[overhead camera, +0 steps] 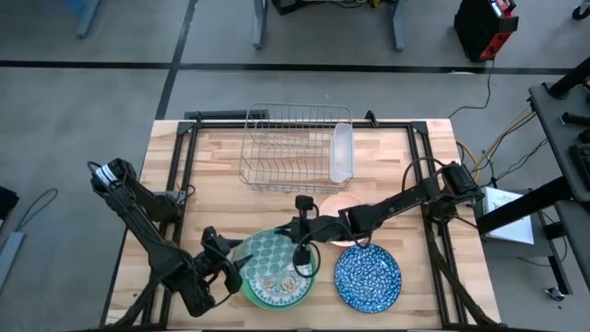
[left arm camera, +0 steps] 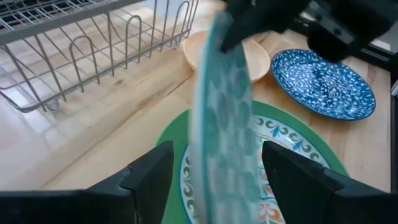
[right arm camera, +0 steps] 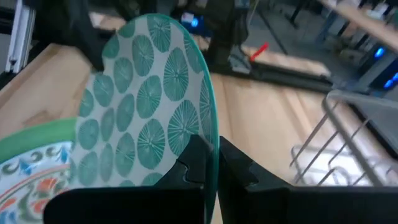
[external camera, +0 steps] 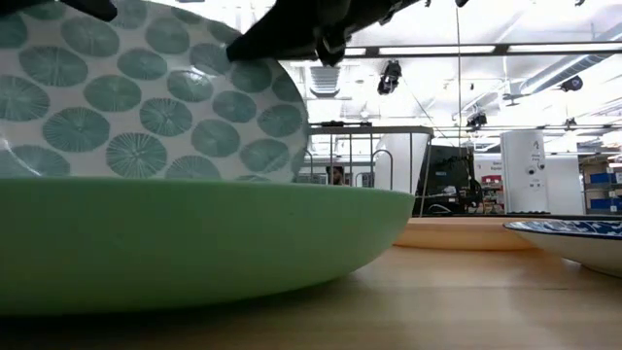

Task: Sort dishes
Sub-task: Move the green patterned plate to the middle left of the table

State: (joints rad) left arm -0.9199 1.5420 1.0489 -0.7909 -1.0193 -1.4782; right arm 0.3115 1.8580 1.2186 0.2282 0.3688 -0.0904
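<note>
**Q:** Gripping what, exactly?

**A:** The right claw (right arm camera: 205,163) is clamped on the rim of the dotted plate (right arm camera: 152,106), holding it tilted on edge above the stack near the front of the surface (overhead camera: 221,152). The left claw (left arm camera: 214,177) sits just beside that stack with its fingers apart, the raised plate standing between them, not pinched.

**Q:** What lies under it?

**A:** A floral plate (overhead camera: 277,288) resting inside the large green plate (overhead camera: 247,293). Just to their right lies the blue speckled plate (overhead camera: 368,277); the peach bowl (overhead camera: 343,203) sits beyond, partly under the right arm.

**Q:** And the containers?

**A:** The wire rack (overhead camera: 286,148) at the back holds no dishes. A clear tray (overhead camera: 342,152) lies along its right side, apparently holding nothing.

**Q:** So how far along?

**A:** I judge it barely begun: one plate lifted, none racked, four still waiting.
</note>
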